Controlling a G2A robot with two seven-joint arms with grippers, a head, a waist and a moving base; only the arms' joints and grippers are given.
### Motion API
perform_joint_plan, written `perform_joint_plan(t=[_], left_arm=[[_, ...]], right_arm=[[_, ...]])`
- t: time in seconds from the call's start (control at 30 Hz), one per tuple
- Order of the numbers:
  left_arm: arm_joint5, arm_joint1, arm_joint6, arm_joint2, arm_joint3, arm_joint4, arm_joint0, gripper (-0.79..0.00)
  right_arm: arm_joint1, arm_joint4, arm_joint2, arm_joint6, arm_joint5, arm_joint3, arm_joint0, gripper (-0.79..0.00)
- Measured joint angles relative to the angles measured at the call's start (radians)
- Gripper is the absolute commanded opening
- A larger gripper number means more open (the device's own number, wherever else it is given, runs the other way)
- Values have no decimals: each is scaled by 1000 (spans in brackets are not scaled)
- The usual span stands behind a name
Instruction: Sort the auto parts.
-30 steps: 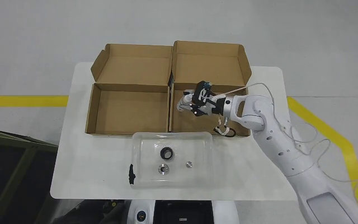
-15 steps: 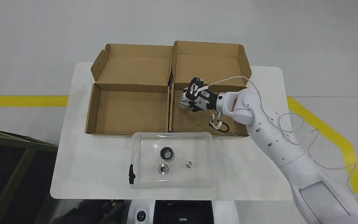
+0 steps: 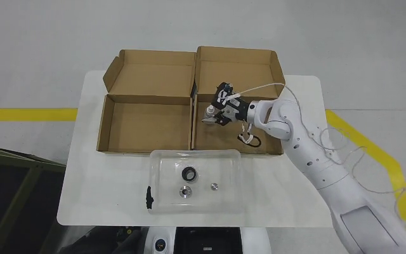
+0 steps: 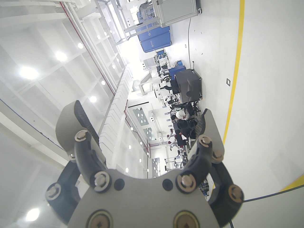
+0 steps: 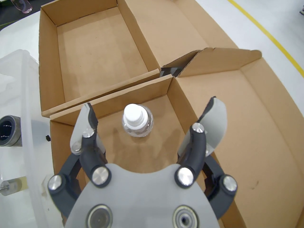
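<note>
Hovering at frame centre, our right hand (image 5: 152,107) is spread above a capped bottle (image 5: 137,122) we judge sorted into its box (image 5: 249,131).

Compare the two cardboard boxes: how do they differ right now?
The right cardboard box holds a small white-capped bottle; the left cardboard box shows bare floor. The open right end effector hangs over the right cardboard box, not the left one. Both are open, lids back, side by side.
</note>
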Motion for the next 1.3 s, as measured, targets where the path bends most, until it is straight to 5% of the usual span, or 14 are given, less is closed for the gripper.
perform_joint_plan(t=[0.7,1.3], left_arm=[[0,0,0,0,0,0,0,0],[0,0,0,0,0,0,0,0]], right_arm=[[101,-30,208,208,-153,-635,-389,0],[133,-148,176,280,-231,-740,-521,0]])
